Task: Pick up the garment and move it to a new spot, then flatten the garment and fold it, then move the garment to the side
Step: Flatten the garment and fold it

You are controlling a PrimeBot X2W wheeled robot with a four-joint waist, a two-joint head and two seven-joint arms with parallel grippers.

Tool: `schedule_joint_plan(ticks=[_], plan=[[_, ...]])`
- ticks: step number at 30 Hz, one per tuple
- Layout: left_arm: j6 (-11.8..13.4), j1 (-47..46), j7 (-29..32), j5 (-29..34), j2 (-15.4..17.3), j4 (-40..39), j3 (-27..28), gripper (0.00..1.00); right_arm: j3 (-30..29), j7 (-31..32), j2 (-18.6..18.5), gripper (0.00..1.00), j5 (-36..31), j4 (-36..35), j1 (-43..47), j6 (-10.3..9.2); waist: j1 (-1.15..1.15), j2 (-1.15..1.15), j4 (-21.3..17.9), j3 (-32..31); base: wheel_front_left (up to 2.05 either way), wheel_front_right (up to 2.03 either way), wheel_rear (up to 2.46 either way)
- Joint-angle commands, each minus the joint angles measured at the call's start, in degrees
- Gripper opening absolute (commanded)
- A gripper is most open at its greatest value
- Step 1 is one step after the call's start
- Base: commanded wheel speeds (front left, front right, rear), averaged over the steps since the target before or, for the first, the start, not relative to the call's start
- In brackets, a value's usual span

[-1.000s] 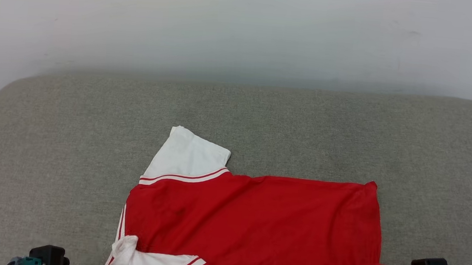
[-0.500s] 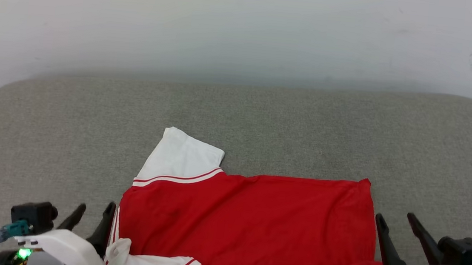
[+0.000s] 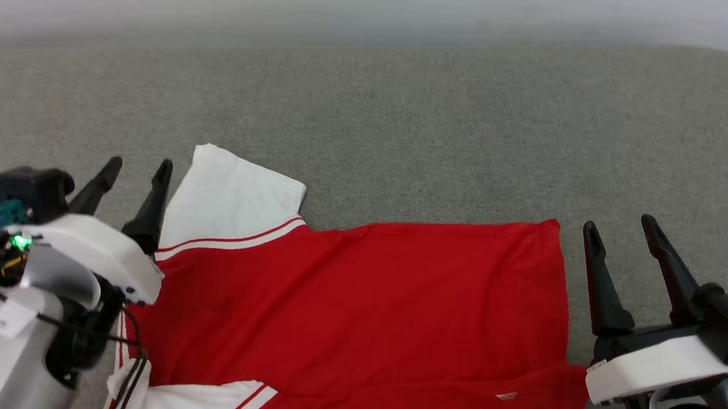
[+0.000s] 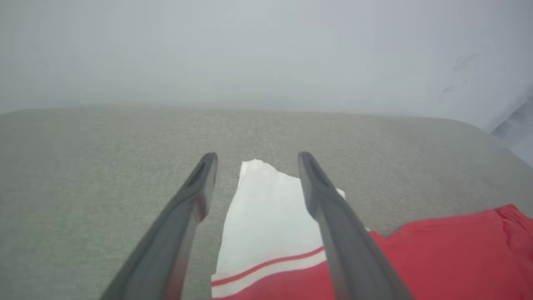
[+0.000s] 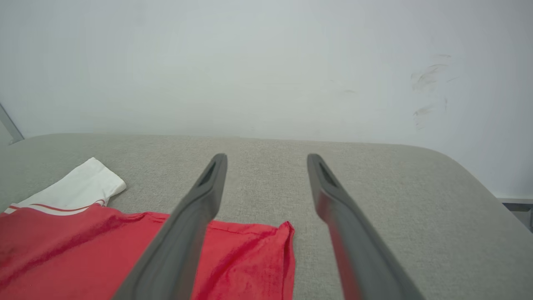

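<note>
The garment (image 3: 362, 296), red with white sleeves edged in red stripes, lies spread with its plain red side up on the grey cushioned surface (image 3: 411, 116). Its near edge is folded over. One white sleeve (image 3: 232, 199) points away at the far left. My left gripper (image 3: 138, 167) hovers open beside that sleeve, nothing between its fingers. In the left wrist view the garment's sleeve (image 4: 270, 221) lies under my open left gripper (image 4: 256, 155). My right gripper (image 3: 619, 223) stands open just right of the garment's far right corner; in the right wrist view the garment (image 5: 250, 254) lies at the lower left.
The grey surface (image 5: 395, 200) ends at a pale wall (image 5: 266, 62) behind, with rounded corners at far left and far right. Bare cushion stretches beyond the garment and to both sides.
Both grippers rose from the near edge into view, fingers spread, and now flank the garment's far corners. The camera tilted down, so the whole scene shifted up.
</note>
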Motion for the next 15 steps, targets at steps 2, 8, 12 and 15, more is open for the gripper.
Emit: schedule_joint_plan(ticks=[2,8,12,15], plan=[[-1.8,-4.3,2.3,-0.6,1.1,1.6,-0.4,1.00,0.5,-0.6,0.5,1.00,-0.5,0.1,-2.2,-0.05,-0.01,0.00,-2.9,4.7,0.00,0.00,0.00],[-6.3,-13.2,13.1,-3.2,4.5,7.1,-1.9,1.00,1.0,-2.0,1.3,1.00,-0.2,1.6,-5.0,-0.05,-0.01,0.00,-5.6,8.6,0.00,0.00,0.00],[-8.1,-18.1,22.3,-6.3,7.0,10.9,-2.2,1.00,1.4,-3.0,1.8,1.00,0.6,3.1,-6.0,-0.05,-0.01,0.00,-7.2,10.6,0.00,0.00,0.00],[-8.5,-20.5,29.4,-8.3,9.0,13.4,-2.6,1.00,1.9,-3.8,2.1,1.00,1.2,4.4,-6.2,-0.05,-0.01,0.00,-8.5,11.8,0.00,0.00,0.00]])
